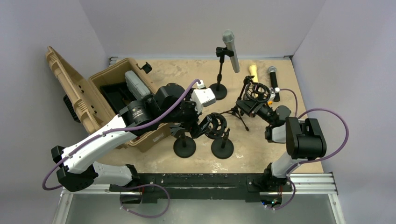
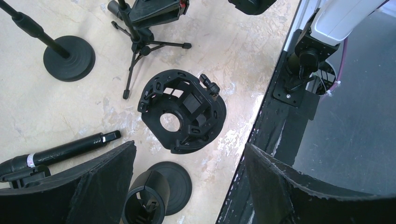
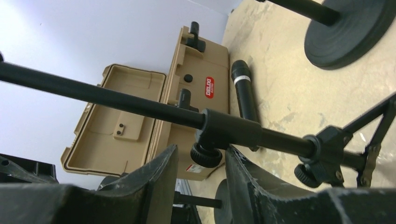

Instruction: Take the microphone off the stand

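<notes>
The tan case [image 1: 91, 109] stands open at the far left of the tabletop [image 1: 261, 149]. The left arm starts from its base at the near left edge and folds at a low elbow. It then reaches to the right across the corner of the case, with the wrist turned down. The left pincer [image 2: 189, 147] is spread wide and has nothing in it; it hangs above a black shock mount [image 2: 182, 112].

The microphone [image 1: 232, 50], a silver one, sits tilted in the clip of the stand [image 1: 219, 77] at the back of the tabletop, well apart from both pincers.

Further right, the right arm rises from its base, bends at a black elbow and reaches back and left to a tripod stand [image 1: 243, 112]. The right pincer [image 3: 201, 149] is partly closed, with one finger on each side of a small knob [image 3: 206, 156] under the pole of the tripod. Whether the fingers press on it, I cannot tell.

A red label [image 3: 209, 87] on the front of the case has white letters (they look like "DELIXI", but I am not sure). Only the right wrist view shows this label, but both wrist views show a black handheld mic [image 3: 245, 91] lying just beside the case; in the top view the left arm covers that place. Only the top view shows the silver microphone
</notes>
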{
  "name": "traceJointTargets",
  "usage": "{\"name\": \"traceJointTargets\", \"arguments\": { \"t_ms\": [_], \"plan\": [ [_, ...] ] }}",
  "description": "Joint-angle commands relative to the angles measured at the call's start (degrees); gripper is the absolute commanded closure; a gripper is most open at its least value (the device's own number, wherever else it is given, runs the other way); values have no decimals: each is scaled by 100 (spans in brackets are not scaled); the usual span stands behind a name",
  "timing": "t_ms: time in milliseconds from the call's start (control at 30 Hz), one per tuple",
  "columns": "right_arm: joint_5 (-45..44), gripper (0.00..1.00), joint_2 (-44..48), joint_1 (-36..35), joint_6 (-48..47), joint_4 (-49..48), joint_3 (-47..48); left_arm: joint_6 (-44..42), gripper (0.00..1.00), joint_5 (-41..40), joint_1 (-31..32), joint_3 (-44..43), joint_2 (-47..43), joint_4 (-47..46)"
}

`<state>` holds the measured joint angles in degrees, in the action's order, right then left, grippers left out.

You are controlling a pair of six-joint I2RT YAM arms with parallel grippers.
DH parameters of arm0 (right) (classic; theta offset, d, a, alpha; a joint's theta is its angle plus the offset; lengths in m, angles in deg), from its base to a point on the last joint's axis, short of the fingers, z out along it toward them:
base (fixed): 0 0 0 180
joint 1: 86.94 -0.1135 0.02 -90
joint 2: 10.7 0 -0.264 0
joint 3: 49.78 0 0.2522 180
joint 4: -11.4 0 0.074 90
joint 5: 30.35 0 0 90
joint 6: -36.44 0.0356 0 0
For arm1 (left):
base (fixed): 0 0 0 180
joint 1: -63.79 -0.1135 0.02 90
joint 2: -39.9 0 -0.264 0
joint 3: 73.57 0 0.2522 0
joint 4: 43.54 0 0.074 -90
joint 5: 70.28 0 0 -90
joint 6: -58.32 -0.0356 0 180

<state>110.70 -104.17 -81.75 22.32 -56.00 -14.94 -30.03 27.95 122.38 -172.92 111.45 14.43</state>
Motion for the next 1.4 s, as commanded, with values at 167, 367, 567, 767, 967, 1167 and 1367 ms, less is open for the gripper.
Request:
{"name": "traceJointTargets", "arguments": {
  "t_ms": [167,367,567,767,967,1167,1367],
  "plan": [
    [-322,73,-334,-13,-291,-212,44,-139,16,-21,21,-20,-82,-132],
    [-352,89,-472,-12,-412,-220,3,-139,16,-12,21,-22,-86,-135],
    [-1285,100,130,-10,-2167,2465,509,-139,16,-14,21,-29,-84,-127],
    [-2685,100,593,-166,-3861,4565,1131,-139,16,25,21,-29,-80,-134],
    [-3403,100,489,-947,-4245,4994,1214,-139,16,6,21,-20,-19,-124],
    [-4124,100,715,-1146,-4430,5453,1277,-139,16,-17,23,-20,10,-119],
    [-3115,100,950,-1144,-4393,4978,1182,-139,16,8,21,-35,0,-117]
  ]
}}
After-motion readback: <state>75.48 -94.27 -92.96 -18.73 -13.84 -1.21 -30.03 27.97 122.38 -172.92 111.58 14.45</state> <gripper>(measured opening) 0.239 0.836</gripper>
